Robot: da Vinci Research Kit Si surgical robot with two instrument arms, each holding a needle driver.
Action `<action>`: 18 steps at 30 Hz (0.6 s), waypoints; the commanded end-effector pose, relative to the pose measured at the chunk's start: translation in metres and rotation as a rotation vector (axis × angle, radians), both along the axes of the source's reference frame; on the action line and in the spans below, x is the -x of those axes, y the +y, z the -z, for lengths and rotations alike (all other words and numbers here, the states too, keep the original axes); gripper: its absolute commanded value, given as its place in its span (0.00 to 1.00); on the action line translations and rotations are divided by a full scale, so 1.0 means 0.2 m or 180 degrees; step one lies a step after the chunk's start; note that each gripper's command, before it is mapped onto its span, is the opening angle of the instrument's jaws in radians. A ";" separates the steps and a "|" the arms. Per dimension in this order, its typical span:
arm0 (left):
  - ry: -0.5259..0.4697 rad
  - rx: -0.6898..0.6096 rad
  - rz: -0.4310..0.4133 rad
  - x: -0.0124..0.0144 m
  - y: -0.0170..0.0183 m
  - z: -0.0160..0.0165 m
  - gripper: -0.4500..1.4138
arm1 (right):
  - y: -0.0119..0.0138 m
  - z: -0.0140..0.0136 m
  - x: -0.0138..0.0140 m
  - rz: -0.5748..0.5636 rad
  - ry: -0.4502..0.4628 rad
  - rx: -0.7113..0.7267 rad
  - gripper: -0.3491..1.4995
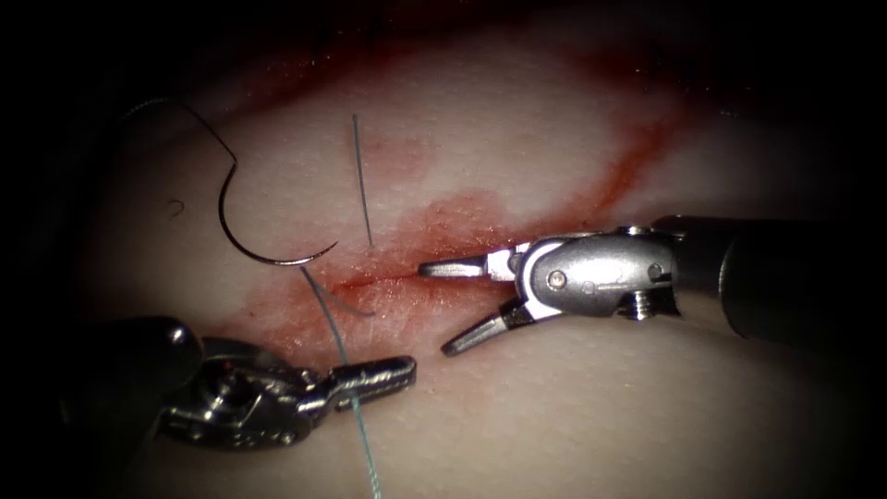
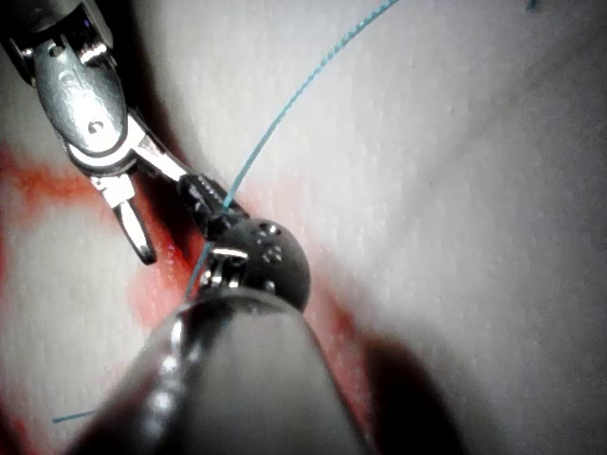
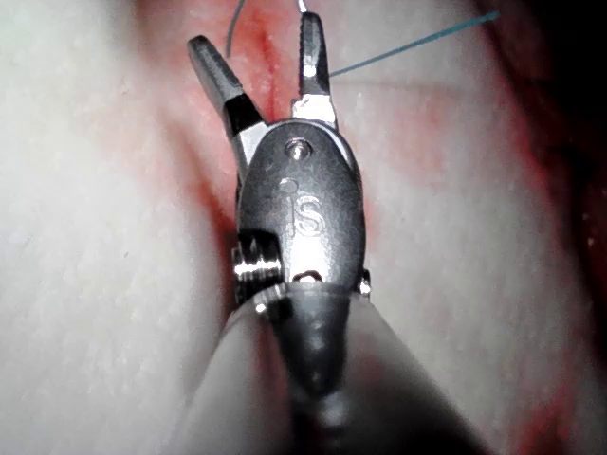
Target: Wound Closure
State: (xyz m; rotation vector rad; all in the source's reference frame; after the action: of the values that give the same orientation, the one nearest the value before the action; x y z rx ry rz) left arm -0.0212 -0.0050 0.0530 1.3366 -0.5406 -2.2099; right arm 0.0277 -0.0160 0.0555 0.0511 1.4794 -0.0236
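Stamped "S" on the right tool's housing, readable in the right wrist view; no other writing legible.

Right tool entering from the right, fingers spread wide and holding nothing, upper finger lying along the cut, lower finger angled down onto pale tissue below it. Same wide spread seen in the left wrist view.

Left tool low on the left, fingers closed on the thread, which runs up toward the cut's left end and down out of the lower edge. In the left wrist view, thread crossing the clamped fingers.

Needle lying free on the tissue left of the cut, held by neither tool, curve open upward, one end close to the cut's left end; cannot tell if that end enters the tissue. Thin straight strand standing up from just above the cut.

Red fluid around the cut and streaking up to the right. Bare pale tissue below the cut and between the two tools; tool tips close together.
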 end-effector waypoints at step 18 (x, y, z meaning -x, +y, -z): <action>0.0121 -0.0065 -0.0183 -0.005 -0.001 -0.005 0.00 | -0.002 0.005 -0.047 -0.0151 0.0442 0.0458 0.81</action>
State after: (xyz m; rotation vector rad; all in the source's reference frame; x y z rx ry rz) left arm -0.0196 -0.0050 0.0533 1.2999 -0.4638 -2.1960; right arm 0.0362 -0.0163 0.0540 -0.1050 1.6124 -0.0953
